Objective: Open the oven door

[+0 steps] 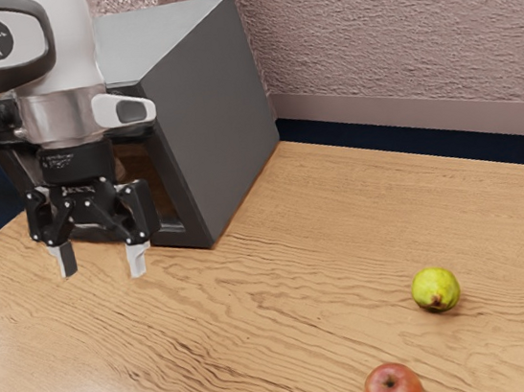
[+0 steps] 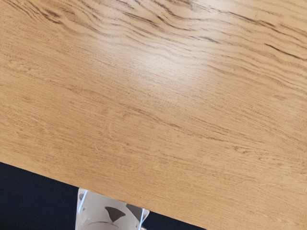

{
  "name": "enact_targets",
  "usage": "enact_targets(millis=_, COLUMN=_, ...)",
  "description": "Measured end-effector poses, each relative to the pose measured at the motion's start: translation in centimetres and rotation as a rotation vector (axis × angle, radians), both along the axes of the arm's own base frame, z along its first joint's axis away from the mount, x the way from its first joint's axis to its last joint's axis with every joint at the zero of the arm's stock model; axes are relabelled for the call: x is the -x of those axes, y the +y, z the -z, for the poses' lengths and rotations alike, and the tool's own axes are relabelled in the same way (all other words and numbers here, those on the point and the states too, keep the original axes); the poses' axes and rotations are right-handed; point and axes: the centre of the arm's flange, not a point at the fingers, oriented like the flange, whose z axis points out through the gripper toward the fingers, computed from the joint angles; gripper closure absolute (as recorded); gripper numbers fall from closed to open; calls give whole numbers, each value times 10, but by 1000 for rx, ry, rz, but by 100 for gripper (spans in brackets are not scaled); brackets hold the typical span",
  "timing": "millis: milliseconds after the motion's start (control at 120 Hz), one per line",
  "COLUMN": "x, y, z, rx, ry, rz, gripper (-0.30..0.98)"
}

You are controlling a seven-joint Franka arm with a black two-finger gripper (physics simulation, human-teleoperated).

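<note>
The pincer (image 1: 101,261) points down above the counter (image 1: 285,299), its two fingers (image 1: 136,259) parted wide around open air. Going by the exterior view's clock from there, the dark oven (image 1: 213,115) stands behind it toward one o'clock; its door (image 1: 175,234) looks shut, partly hidden by the arm (image 1: 63,116). Wood grain runs from beneath the pincer toward three, giving sideways room before a yellow-green pear (image 1: 436,289) past three and a red apple (image 1: 394,389) at four. One counter edge lies near ten o'clock; another slants from two toward three, below the textured wall (image 1: 395,33). The wrist view shows an edge beside the arm's white base (image 2: 103,218).
</note>
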Motion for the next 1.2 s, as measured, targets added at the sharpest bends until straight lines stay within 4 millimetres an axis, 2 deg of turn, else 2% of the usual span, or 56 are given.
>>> enact_targets(millis=125, x=-12, y=-6, z=-17, rx=-28, ry=-145, rz=-76, gripper=0)
enact_targets(millis=217, x=-18, y=18, z=-18, rx=-114, ry=-188, rz=-166, gripper=0)
enact_targets(millis=267, x=2, y=33, z=-46, rx=-173, ry=-258, rz=-220, gripper=0)
enact_targets(millis=308, x=31, y=50, z=-74, rx=-213, ry=-323, rz=-287, gripper=0)
enact_targets(millis=342, x=54, y=68, z=-86, rx=-245, ry=-353, rz=-355, gripper=0)
enact_targets(millis=367, x=78, y=91, z=-79, rx=-266, ry=-355, rz=-430, gripper=0)
enact_targets(millis=400, x=106, y=120, z=-56, rx=-292, ry=-349, rz=-525, gripper=0)
enact_targets(millis=433, x=135, y=150, z=-19, rx=-320, ry=-346, rz=-628, gripper=0)
enact_targets(millis=458, x=152, y=164, z=8, rx=-337, ry=-360, rz=-687, gripper=0)
enact_targets(millis=508, x=171, y=186, z=41, rx=-330, ry=-428, rz=-803, gripper=0)
enact_targets(millis=558, x=178, y=204, z=48, rx=-274, ry=-531, rz=-926, gripper=0)
enact_targets(millis=625, x=176, y=215, z=42, rx=-228, ry=-663, rz=-1024, gripper=0)
enact_targets(millis=683, x=157, y=227, z=44, rx=-201, ry=-721, rz=-1072, gripper=0)
enact_targets(millis=733, x=129, y=232, z=45, rx=-183, ry=-754, rz=-1081, gripper=0)
enact_targets(millis=783, x=101, y=224, z=39, rx=-156, ry=-796, rz=-1062, gripper=0)
enact_targets(millis=867, x=77, y=189, z=17, rx=-105, ry=-882, rz=-1010, gripper=0)
enact_targets(millis=908, x=67, y=179, z=11, rx=-85, ry=-907, rz=-997, gripper=0)
enact_targets(millis=1025, x=56, y=175, z=8, rx=-65, ry=-936, rz=-1019, gripper=0)
enact_targets(millis=1200, x=54, y=176, z=1, rx=-55, ry=-970, rz=-1061, gripper=0)
